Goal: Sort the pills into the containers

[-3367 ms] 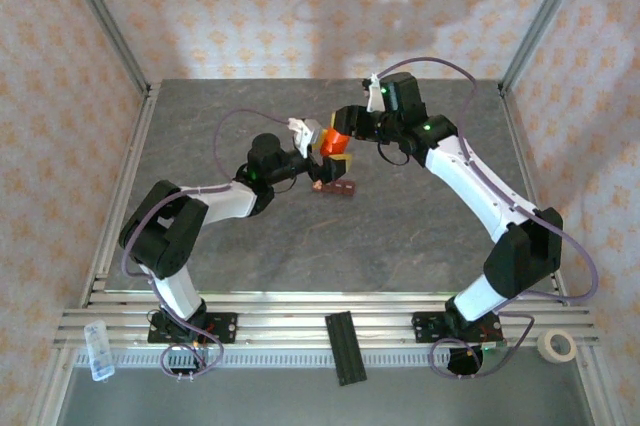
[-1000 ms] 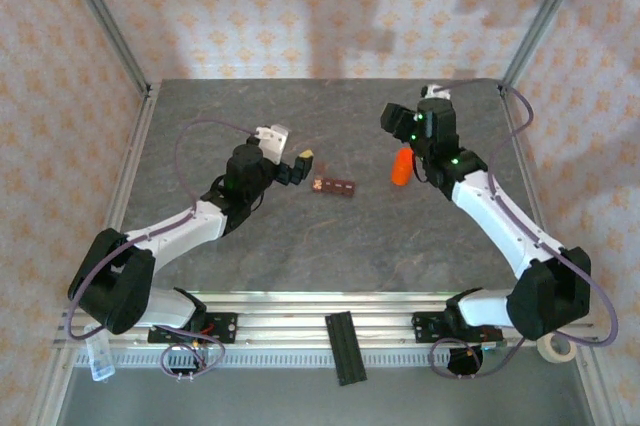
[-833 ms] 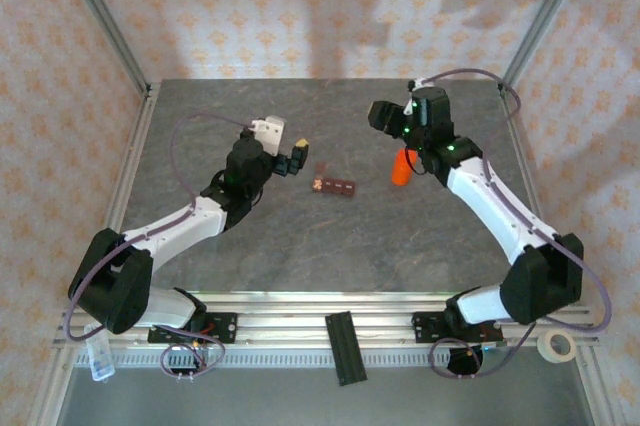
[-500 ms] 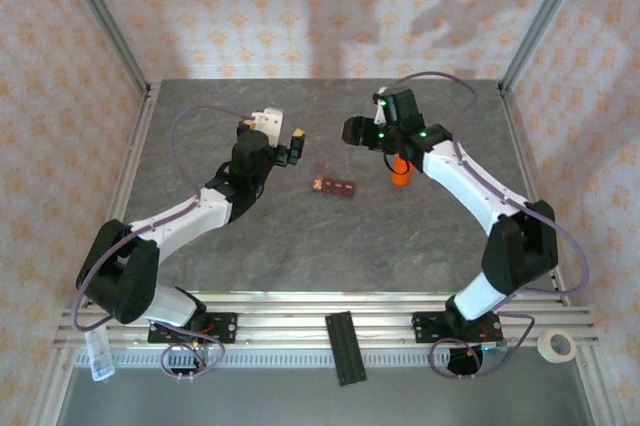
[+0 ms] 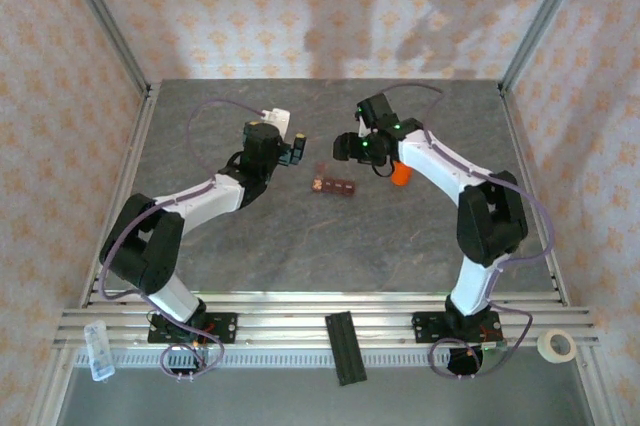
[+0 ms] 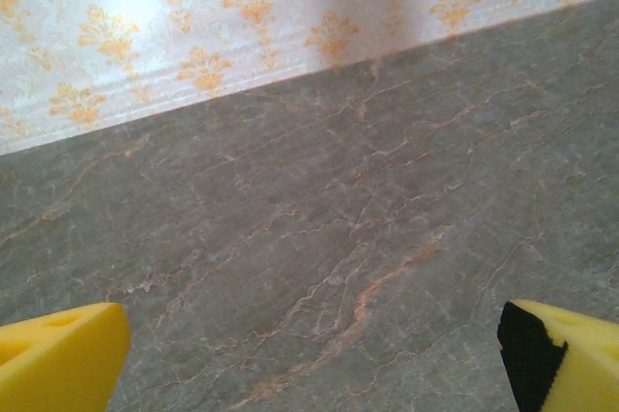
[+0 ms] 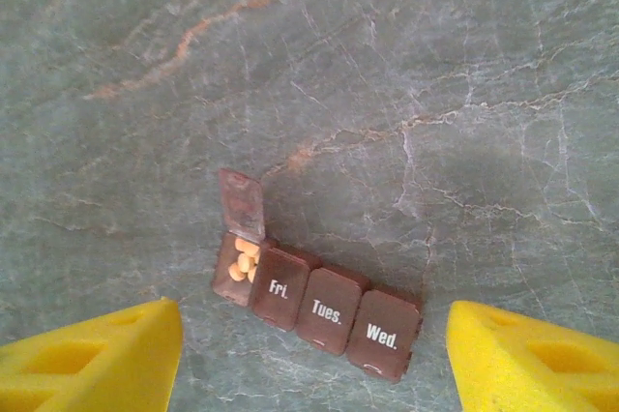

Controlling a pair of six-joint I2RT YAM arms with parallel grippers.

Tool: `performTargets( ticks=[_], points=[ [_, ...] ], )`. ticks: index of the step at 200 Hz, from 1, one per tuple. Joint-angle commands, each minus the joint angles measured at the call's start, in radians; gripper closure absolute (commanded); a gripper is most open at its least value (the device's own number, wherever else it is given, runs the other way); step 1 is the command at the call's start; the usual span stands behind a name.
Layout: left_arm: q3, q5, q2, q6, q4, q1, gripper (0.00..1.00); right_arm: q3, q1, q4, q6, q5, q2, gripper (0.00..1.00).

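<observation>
Right arm [image 5: 440, 161] newly near containers [image 7: 319, 304] marked Fri., Tues., Wed.; left and right jaws spread, empty.

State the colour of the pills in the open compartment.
Pale orange pills; the right wrist view shows them best.

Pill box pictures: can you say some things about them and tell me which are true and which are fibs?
1. One lid of the pill box is open. True.
2. The open compartment is empty. False: orange pills lie in it.
3. One closed lid says "Wed." True.
4. The right gripper grips the pill box. False: it is open, and the box lies untouched on the table.
5. The bottle is blue. False: it is orange.
</observation>
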Motion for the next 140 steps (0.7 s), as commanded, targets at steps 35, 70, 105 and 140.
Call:
performTargets(
  ticks=[35,70,105,140],
  points=[
    [0.13,0.039,0.09,-0.028,-0.079,0.009,0.06,0.07,0.003,-0.097,-0.037,0.039,0.057,0.29],
    [0.219,0.096,0.152,-0.052,-0.17,0.016,0.25,0.066,0.003,-0.121,-0.061,0.04,0.071,0.29],
    [0.317,0.157,0.209,-0.05,-0.267,0.019,0.68,0.064,0.009,-0.142,-0.081,0.014,0.094,0.29],
    [0.428,0.192,0.268,-0.057,-0.393,0.018,1.0,0.057,0.022,-0.15,-0.094,0.023,0.118,0.29]
  ],
)
